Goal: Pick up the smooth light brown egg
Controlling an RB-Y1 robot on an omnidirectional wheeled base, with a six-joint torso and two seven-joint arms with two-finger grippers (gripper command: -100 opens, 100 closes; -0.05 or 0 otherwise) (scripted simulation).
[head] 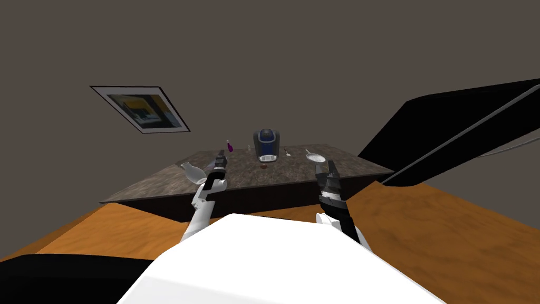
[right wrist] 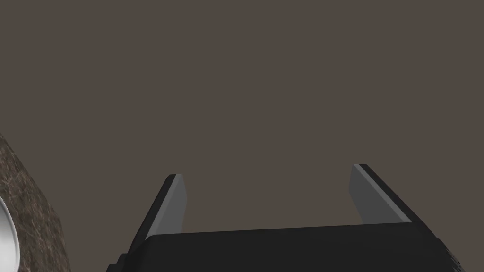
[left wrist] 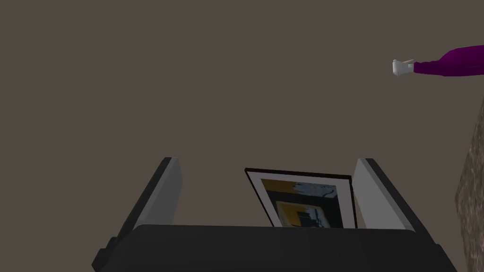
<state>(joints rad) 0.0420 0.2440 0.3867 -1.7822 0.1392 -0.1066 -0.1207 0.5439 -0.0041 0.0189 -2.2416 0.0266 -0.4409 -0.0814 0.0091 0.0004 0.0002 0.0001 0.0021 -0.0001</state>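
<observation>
A small brown egg [head: 263,166] lies on the dark speckled stone table [head: 295,171], just in front of the blue coffee machine [head: 267,143]. My left gripper [head: 220,157] is raised over the table's left part, open, with nothing between its fingers [left wrist: 168,191]. My right gripper [head: 325,168] is raised over the table's right front, also open and empty, its fingers [right wrist: 172,203] spread. The egg sits between the two grippers and farther back, apart from both.
A purple spray bottle [head: 229,145] [left wrist: 449,61] stands at the back left, a clear jug [head: 193,172] at the left edge, and a white bowl [head: 315,157] by my right gripper. A black area lies right of the table. Orange wood floor surrounds it.
</observation>
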